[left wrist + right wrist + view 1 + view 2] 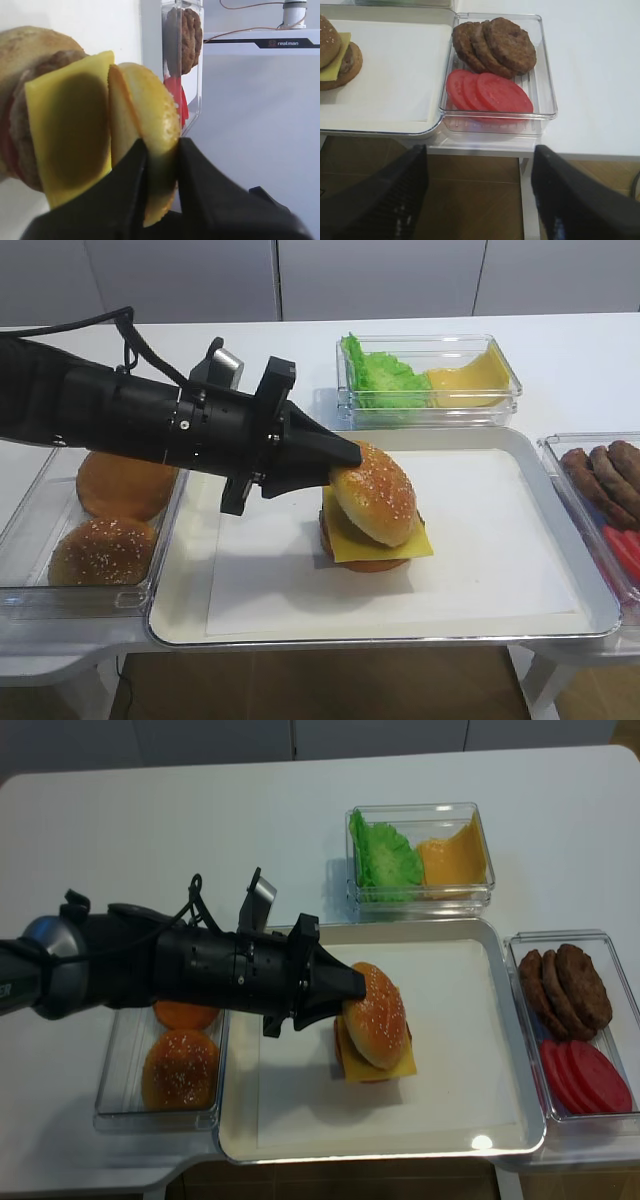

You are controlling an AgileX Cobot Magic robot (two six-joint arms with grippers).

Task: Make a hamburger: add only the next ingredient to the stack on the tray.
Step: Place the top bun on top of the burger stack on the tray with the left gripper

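Left fingers [345, 462] pinch the sesame bun top [377, 492] at its 9 o'clock edge, tilted on the cheese-topped stack [385, 544]; right fingers [420, 165] wide, holding nothing.

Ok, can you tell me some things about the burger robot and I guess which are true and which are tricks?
1. The left gripper is pinching the sesame bun top. True.
2. The bun top lies flat on the cheese slice. False: it leans tilted over the stack.
3. The tomato slices are on the tray. False: they are in a clear box beside it.
4. The lettuce shares a box with cheese. True.
5. The right gripper holds a patty. False: it is open and empty.
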